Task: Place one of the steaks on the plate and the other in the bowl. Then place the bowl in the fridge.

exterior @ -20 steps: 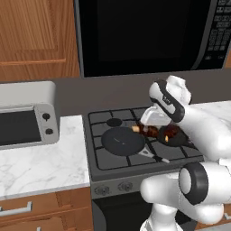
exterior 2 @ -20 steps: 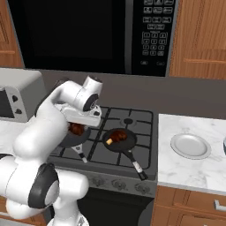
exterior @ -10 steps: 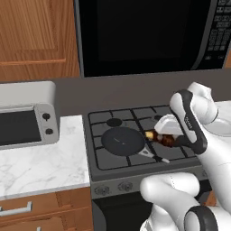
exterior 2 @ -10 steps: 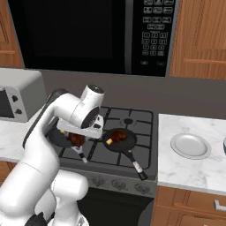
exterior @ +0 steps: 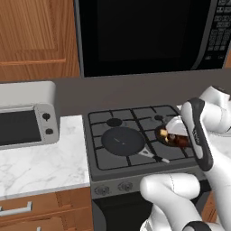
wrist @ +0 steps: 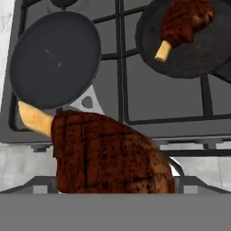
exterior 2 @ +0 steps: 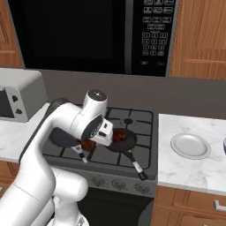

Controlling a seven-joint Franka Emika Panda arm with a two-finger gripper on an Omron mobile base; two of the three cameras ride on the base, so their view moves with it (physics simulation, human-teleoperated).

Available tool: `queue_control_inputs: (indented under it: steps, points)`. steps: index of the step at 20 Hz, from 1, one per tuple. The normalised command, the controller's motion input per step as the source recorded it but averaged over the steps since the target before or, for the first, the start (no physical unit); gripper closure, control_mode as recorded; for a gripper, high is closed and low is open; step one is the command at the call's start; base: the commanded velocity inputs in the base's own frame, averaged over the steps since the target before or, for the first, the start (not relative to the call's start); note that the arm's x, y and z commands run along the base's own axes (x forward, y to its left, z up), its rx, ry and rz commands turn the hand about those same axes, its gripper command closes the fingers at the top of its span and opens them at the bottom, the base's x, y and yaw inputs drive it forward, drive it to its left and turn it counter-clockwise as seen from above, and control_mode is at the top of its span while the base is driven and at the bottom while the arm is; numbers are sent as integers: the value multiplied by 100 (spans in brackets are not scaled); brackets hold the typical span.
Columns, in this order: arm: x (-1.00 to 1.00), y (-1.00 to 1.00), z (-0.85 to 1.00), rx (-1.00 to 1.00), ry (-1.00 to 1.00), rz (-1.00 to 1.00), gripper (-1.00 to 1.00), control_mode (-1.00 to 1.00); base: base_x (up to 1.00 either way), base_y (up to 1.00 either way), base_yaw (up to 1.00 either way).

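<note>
My gripper (exterior 2: pixel 93 142) is shut on a dark reddish-brown steak (wrist: pixel 108 158) (exterior 2: pixel 88 145) and holds it above the front of the stove; the meat hides the fingertips in the hand view. The second steak (wrist: pixel 185 20) (exterior 2: pixel 118 136) lies in a black frying pan (wrist: pixel 212 49) on the right burners. The white plate (exterior 2: pixel 190 146) sits bare on the marble counter right of the stove, well away from my gripper. The bowl's edge just shows beyond the plate; the fridge is out of view.
An empty black pan (wrist: pixel 54 58) (exterior: pixel 122 140) rests on the left burners, its handle pointing to the stove's front. A toaster oven (exterior: pixel 22 119) stands on the left counter. A microwave (exterior 2: pixel 88 35) hangs above the stove, with wooden cabinets either side.
The arm has swung its elbow round, and the gripper has carried the steak a little to the right and toward the stove's front edge. The other steak and both pans have stayed put.
</note>
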Motion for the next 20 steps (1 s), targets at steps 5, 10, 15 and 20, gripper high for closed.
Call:
queue_control_inputs:
  steps: [5, 10, 15, 20]
  points:
    - [3, -39, 28, -21, -6, -20, 100, -100, 0, 0, 0]
    - [0, -49, 3, -16, -1, -4, 100, -100, 0, 0, 0]
    - [7, -57, 0, -12, 1, 0, 100, -100, 0, 0, 0]
    - [20, -72, -4, -1, 1, 0, 100, -100, 0, 0, 0]
